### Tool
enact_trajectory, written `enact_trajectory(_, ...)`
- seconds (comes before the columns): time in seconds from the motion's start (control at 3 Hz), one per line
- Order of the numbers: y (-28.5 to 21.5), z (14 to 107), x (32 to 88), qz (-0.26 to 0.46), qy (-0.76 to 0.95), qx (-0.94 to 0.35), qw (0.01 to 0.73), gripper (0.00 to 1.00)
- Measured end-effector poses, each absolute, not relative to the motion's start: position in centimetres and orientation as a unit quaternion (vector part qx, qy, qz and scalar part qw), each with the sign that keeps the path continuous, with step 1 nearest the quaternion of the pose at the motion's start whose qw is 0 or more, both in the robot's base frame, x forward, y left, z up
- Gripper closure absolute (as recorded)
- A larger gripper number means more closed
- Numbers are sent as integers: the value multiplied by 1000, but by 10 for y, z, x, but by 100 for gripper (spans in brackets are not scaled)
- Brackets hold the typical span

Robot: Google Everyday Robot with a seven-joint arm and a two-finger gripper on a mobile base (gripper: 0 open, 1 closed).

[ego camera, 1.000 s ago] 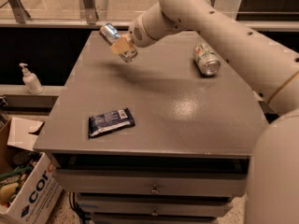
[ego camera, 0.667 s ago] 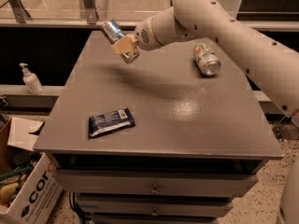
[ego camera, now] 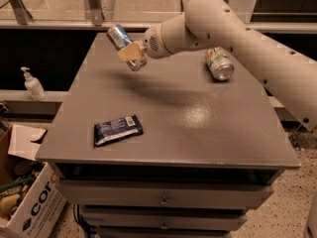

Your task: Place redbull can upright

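Gripping (camera view): redbull can clamped mid-body in gripper, jaws closed on it.
Can position: airborne over rear-left of table, tilted, upper end leaning left, clear of the surface.
Change: almost none over the last second; lowered a touch, tilt unchanged.
Task meaning: probably mid-carry; righting and set-down not yet done.
Other items: wider can on its side rear right; dark packet front left; both well apart from gripper.
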State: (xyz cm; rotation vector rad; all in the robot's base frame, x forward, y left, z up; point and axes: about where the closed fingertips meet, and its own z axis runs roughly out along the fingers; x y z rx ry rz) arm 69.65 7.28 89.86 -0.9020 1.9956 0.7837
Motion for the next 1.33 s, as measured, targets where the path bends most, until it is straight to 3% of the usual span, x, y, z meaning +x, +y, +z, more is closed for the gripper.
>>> enact_trajectory(1.0,52,900,668,339,738,-311,495,100)
enact_trajectory(1.33,52,900,668,339,738,-311,495,100)
